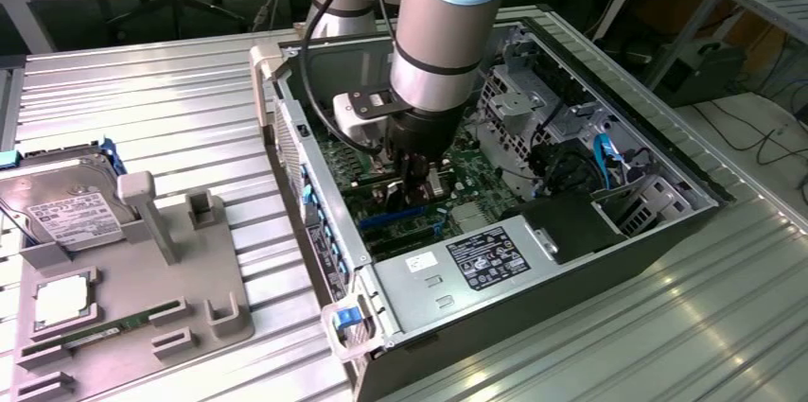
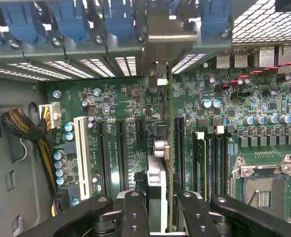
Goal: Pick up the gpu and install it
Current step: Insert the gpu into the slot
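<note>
Black metal gripper (image 2: 161, 196); between its fingers, thin green rectangular gpu card (image 2: 156, 170); ahead, dark-green motherboard (image 2: 120, 98), blue plastic clips (image 2: 66, 19).

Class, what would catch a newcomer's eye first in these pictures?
A grey robot arm reaches into the open computer case. Its gripper holds the gpu edge-on among the green motherboard's slots. A hard drive lies on the tray at the exterior view's left.

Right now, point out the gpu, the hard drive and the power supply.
gpu (image 2: 156, 187): wrist view, silvery part beside its green board edge.
hard drive (image 1: 70, 218): exterior view, its white label.
power supply (image 1: 423, 287): exterior view, bare metal casing.
</note>
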Controlling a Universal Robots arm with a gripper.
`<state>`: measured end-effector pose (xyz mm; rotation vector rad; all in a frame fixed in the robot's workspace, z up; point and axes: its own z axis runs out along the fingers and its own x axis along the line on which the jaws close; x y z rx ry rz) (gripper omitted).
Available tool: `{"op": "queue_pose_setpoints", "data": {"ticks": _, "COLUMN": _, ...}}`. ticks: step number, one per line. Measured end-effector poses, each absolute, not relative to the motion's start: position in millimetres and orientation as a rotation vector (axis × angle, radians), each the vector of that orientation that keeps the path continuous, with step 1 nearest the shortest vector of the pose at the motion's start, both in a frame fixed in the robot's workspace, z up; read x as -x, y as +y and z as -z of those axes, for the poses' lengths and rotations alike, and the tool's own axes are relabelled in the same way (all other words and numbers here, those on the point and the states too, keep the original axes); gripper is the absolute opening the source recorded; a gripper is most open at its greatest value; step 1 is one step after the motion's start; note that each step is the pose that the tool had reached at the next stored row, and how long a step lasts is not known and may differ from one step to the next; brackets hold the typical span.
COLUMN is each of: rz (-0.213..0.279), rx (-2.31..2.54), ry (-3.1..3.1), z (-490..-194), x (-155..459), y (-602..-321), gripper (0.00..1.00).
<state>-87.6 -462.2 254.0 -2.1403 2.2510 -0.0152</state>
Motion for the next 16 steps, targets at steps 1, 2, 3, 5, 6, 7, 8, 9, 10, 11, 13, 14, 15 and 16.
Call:
{"op": "queue_pose_setpoints", "data": {"ticks": 1, "rz": 0.015, "rx": 2.140, "ry": 2.251, "z": -254.0, "x": 87.6, "y": -462.2, "gripper": 0.28}}
{"op": "queue_pose_setpoints", "data": {"ticks": 2, "rz": 0.015, "rx": 2.140, "ry": 2.251, "z": -254.0, "x": 87.5, "y": -462.1, "gripper": 0.28}}
{"op": "queue_pose_setpoints", "data": {"ticks": 3, "rz": 0.015, "rx": 2.140, "ry": 2.251, "z": -254.0, "x": 87.5, "y": -461.9, "gripper": 0.28}}
{"op": "queue_pose_setpoints", "data": {"ticks": 5, "rz": 0.015, "rx": 2.140, "ry": 2.251, "z": -254.0, "x": 87.5, "y": -461.4, "gripper": 0.28}}
{"op": "queue_pose_setpoints", "data": {"ticks": 6, "rz": 0.015, "rx": 2.140, "ry": 2.251, "z": -254.0, "x": 87.6, "y": -461.3, "gripper": 0.28}}
{"op": "queue_pose_setpoints", "data": {"ticks": 7, "rz": 0.015, "rx": 2.140, "ry": 2.251, "z": -253.9, "x": 87.6, "y": -461.3, "gripper": 0.28}}
{"op": "queue_pose_setpoints", "data": {"ticks": 8, "rz": 0.015, "rx": 2.141, "ry": 2.250, "z": -253.9, "x": 87.6, "y": -461.3, "gripper": 0.28}}
{"op": "queue_pose_setpoints", "data": {"ticks": 9, "rz": 0.015, "rx": 2.144, "ry": 2.248, "z": -254.0, "x": 87.6, "y": -461.3, "gripper": 0.28}}
{"op": "queue_pose_setpoints", "data": {"ticks": 10, "rz": 0.015, "rx": 2.148, "ry": 2.244, "z": -254.0, "x": 87.6, "y": -461.3, "gripper": 0.28}}
{"op": "queue_pose_setpoints", "data": {"ticks": 11, "rz": 0.015, "rx": 2.151, "ry": 2.241, "z": -254.0, "x": 87.6, "y": -461.2, "gripper": 0.28}}
{"op": "queue_pose_setpoints", "data": {"ticks": 13, "rz": 0.015, "rx": 2.157, "ry": 2.235, "z": -254.0, "x": 87.5, "y": -461.1, "gripper": 0.28}}
{"op": "queue_pose_setpoints", "data": {"ticks": 14, "rz": 0.015, "rx": 2.160, "ry": 2.232, "z": -253.9, "x": 87.5, "y": -460.9, "gripper": 0.28}}
{"op": "queue_pose_setpoints", "data": {"ticks": 15, "rz": 0.015, "rx": 2.162, "ry": 2.230, "z": -254.0, "x": 87.6, "y": -460.9, "gripper": 0.28}}
{"op": "queue_pose_setpoints", "data": {"ticks": 16, "rz": 0.015, "rx": 2.162, "ry": 2.229, "z": -253.9, "x": 87.6, "y": -460.9, "gripper": 0.28}}
